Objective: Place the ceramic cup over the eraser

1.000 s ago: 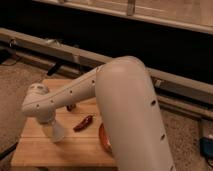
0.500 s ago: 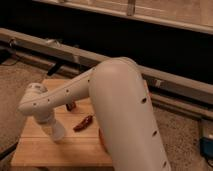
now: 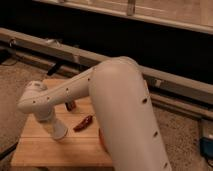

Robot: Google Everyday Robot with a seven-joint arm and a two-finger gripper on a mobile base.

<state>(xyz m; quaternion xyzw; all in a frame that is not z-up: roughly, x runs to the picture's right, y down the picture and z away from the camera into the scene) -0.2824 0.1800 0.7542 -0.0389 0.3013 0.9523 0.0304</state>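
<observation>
My gripper points down over the left part of the wooden table, at the end of the white arm that fills the middle of the view. A white tapered shape at its tip looks like the ceramic cup, standing on or just above the wood; I cannot tell if it is gripped. The eraser is a small dark block behind and to the right of the gripper, partly hidden under the forearm. The cup is apart from it.
A dark red chili pepper lies right of the gripper. A reddish-brown object peeks out by the arm's big link. A metal rail runs behind the table. A blue object sits on the floor at right.
The arm's big link has shifted slightly. The gripper's tip with the white shape stays at nearly the same spot on the table.
</observation>
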